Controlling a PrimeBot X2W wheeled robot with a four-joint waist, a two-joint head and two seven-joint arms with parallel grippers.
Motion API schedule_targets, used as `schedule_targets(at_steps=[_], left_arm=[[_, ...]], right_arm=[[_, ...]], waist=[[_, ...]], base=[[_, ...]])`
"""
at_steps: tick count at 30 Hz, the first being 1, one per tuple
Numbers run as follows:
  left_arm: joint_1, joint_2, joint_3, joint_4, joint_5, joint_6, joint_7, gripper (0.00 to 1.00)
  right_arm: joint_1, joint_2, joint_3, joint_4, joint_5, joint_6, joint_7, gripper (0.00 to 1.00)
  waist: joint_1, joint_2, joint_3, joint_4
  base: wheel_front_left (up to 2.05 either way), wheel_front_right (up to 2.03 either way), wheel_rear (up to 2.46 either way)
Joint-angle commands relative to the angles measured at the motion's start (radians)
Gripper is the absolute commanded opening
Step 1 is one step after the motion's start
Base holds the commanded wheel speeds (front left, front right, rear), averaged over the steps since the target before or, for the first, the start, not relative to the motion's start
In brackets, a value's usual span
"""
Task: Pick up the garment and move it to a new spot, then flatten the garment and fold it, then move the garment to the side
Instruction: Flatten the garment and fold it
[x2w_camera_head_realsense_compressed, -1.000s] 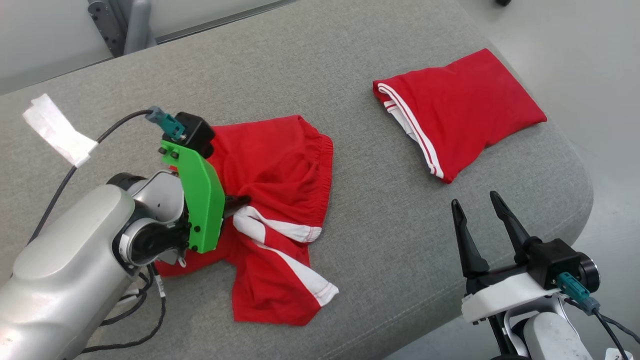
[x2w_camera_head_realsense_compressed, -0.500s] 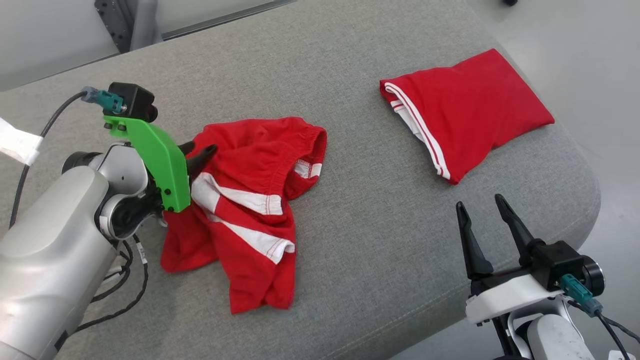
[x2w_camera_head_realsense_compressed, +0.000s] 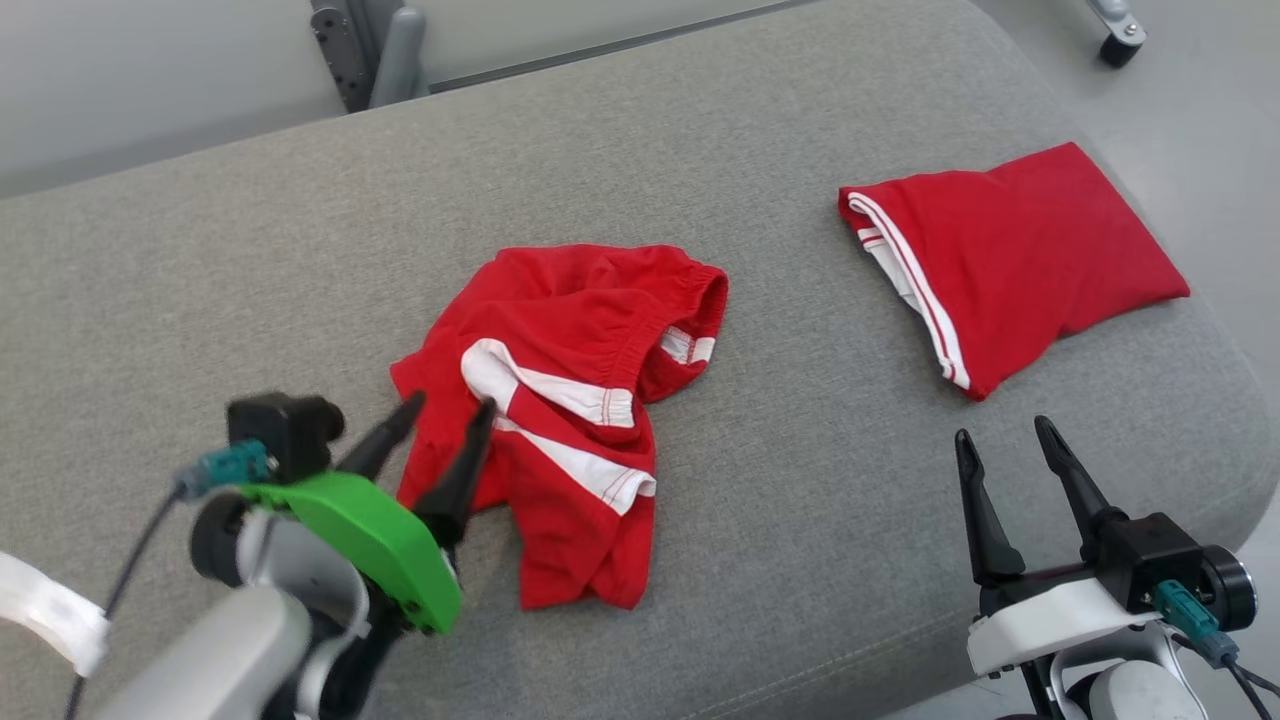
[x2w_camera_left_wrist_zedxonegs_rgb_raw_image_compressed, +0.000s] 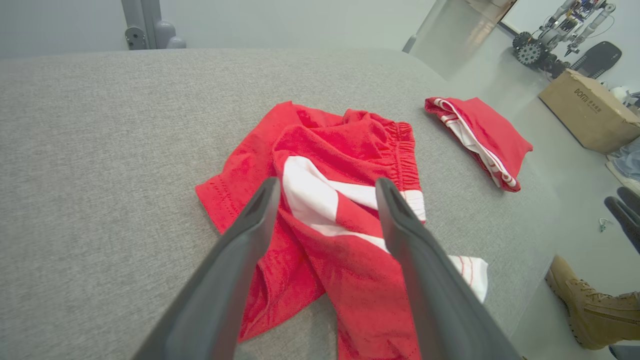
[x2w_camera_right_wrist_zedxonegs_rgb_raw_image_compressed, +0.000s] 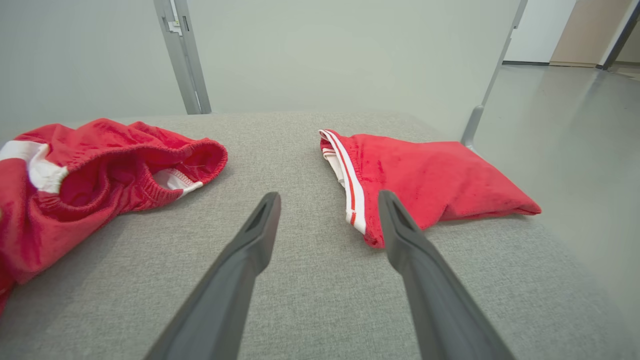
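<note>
Red crumpled garment (x2w_camera_head_realsense_compressed: 570, 400) with white stripes, lying mid-way along the grey fabric tabletop (x2w_camera_head_realsense_compressed: 250, 280), left tool (x2w_camera_head_realsense_compressed: 450, 402) spread wide and empty by its left edge, right tool (x2w_camera_head_realsense_compressed: 1002, 428) spread and empty, folded red garment (x2w_camera_head_realsense_compressed: 1020, 250) far right.

Red white-striped garment (x2w_camera_head_realsense_compressed: 570, 400) — crumpled, lying mid-cushion, waistband up — ungripped.

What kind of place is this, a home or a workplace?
Probably a robotics lab, not a home: another robot and a cardboard box stand on the bare floor, and crumpled red shorts lie on a grey padded table.
</note>
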Motion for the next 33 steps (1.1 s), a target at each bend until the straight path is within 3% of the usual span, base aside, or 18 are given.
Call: schedule_targets(at_steps=[1,5,6,11,16,22,33], left_arm=[[0.037,-0.018,-0.016,-0.023,0.015,0.025,-0.015,1.0],[0.121,-0.112,-0.072,-0.05,0.023,0.075,-0.058,1.0],[0.121,-0.112,-0.072,-0.05,0.023,0.075,-0.058,1.0],[0.115,-0.229,-0.162,0.007,0.047,0.056,-0.047,1.0],[0.081,-0.273,-0.167,0.092,0.046,0.051,-0.045,1.0],[0.069,-0.286,-0.175,0.156,0.038,0.022,-0.041,1.0],[0.058,-0.263,-0.215,0.15,0.103,0.077,-0.021,1.0]], right_arm=[[-0.002,-0.008,-0.004,-0.003,-0.008,-0.002,-0.003,1.0],[-0.006,-0.018,0.001,-0.007,-0.01,-0.002,-0.003,1.0],[-0.006,-0.018,0.001,-0.007,-0.01,-0.002,-0.003,1.0],[0.005,-0.033,0.007,-0.008,-0.012,-0.002,-0.003,1.0],[-0.007,-0.035,0.01,-0.005,-0.007,-0.002,-0.003,1.0],[-0.005,-0.032,0.018,0.004,0.0,-0.002,-0.003,1.0],[0.003,-0.023,0.024,0.017,0.007,-0.002,-0.003,1.0]], waist=[[0.0,0.0,0.001,0.046],[0.0,0.0,0.001,0.083],[0.0,0.0,0.001,0.083],[0.0,0.0,0.005,0.124],[0.0,0.0,0.009,0.132],[0.0,0.0,0.002,0.115],[0.0,0.0,-0.012,0.086]], base=[[0.0,0.0,0.0],[0.0,0.0,0.0],[0.0,0.0,0.0],[0.0,0.0,0.0],[0.0,0.0,0.0],[0.0,0.0,0.0],[0.0,0.0,0.0]])
